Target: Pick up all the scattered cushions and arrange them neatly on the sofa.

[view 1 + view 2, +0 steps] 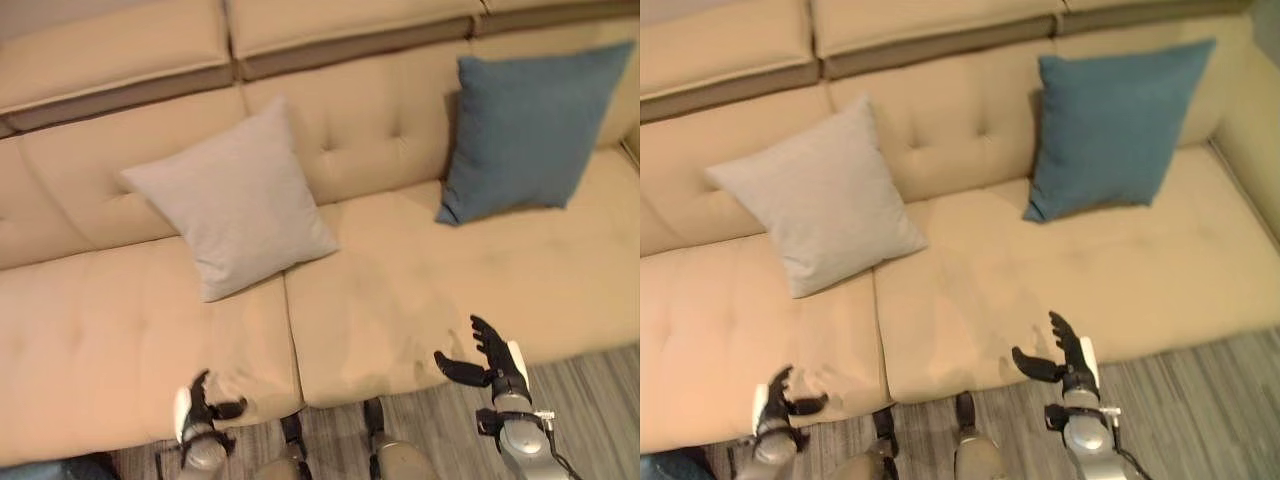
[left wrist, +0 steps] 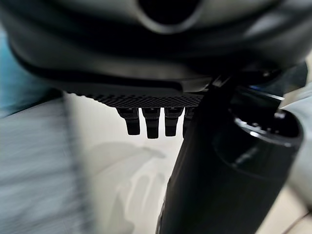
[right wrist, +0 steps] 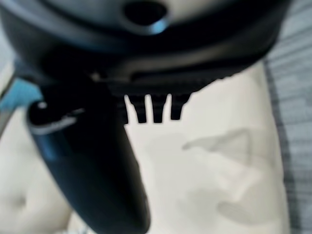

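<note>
A light grey cushion (image 1: 235,200) leans against the backrest of the beige sofa (image 1: 420,290), over the seam between two seat pads. A blue cushion (image 1: 530,125) stands against the backrest further right. My left hand (image 1: 200,405) hovers at the sofa's front edge on the left, open and holding nothing. At the front edge on the right, my right hand (image 1: 490,360) is open too, fingers spread and empty. The wrist views show the straight fingers (image 2: 151,124) of the left hand and the fingers (image 3: 148,109) of the right hand above the seat.
Grey wood-look floor (image 1: 590,400) runs along the sofa's front at the lower right. The sofa's right armrest (image 1: 1250,120) rises at the far right. Bare seat lies between and in front of the two cushions.
</note>
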